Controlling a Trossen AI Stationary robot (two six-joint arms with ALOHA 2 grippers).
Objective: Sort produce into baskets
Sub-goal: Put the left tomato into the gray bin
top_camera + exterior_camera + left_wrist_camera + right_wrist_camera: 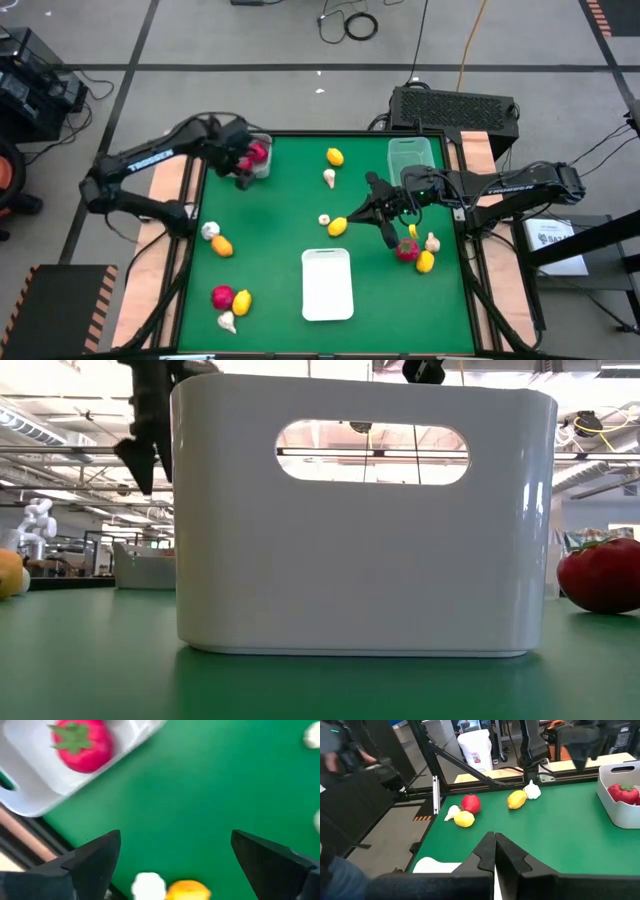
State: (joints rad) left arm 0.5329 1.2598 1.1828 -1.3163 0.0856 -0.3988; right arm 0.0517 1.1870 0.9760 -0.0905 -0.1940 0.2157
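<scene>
My left pincer [243, 172]: spread wide, empty, by the whitish tub [258, 158], which holds a red piece [256, 153].
My right pincer [388, 222]: pressed together, empty, mid-surface near a yellow lemon [337, 227].
Green-tinted tub [409, 160]: far edge, looks empty.
Risk: arms could cross over scattered produce, and a shut pincer could knock the red piece [407, 250] rolling.

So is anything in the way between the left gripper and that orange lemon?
Nothing visible. The open left gripper looks down on bare green table toward the orange lemon, with a garlic bulb right beside it.
</scene>
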